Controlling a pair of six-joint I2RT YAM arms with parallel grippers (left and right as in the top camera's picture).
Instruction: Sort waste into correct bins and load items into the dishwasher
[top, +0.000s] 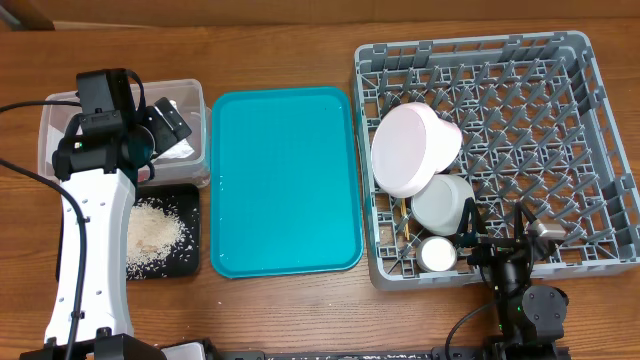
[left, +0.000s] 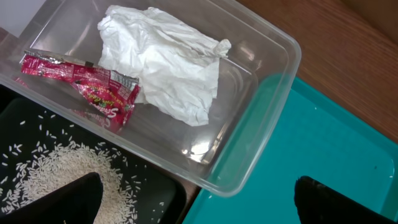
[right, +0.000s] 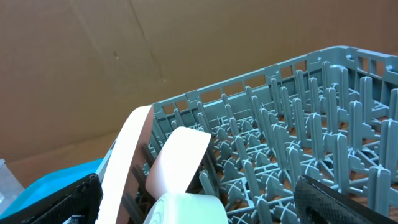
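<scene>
Sorting looks close to done from above. The teal tray (top: 285, 180) lies bare in the middle of the table (top: 300, 310) and serves as the marker. Left of its far half stands the tub (top: 195, 100). Left of its near half lies the black tray (top: 192, 255), with rice (top: 155, 235) strewn on it. The left gripper (top: 168, 122) hangs over the tub, jaws apart and empty. Just right of the teal tray sits the rack (top: 600, 150), with plates (top: 410, 150), a bowl (top: 443, 203) and a cup (top: 437, 254) in the part nearest that tray. The right gripper (top: 510, 240) hovers at the rack's near edge, farther from the teal tray than the cup, jaws wide and empty. Chopsticks can be made out in the rack beside the bowl.

The left wrist view shows a napkin (left: 168, 62) and a packet (left: 93, 87) inside the tub, straight ahead of the spread fingers. The packet's long axis runs along the tub wall that borders the black tray, and the napkin lies on its teal-tray side.

In the right wrist view the plates stand on edge toward the teal tray, with the cup just under the open jaws. Free pegs fill the rack away from the tray, and a brown board (right: 93, 56) closes the background.

The left arm is nearer the bins and the right arm nearer the rack. With nothing left on the teal tray, the likely next move is a plain withdrawal, and both arms have room for it.
</scene>
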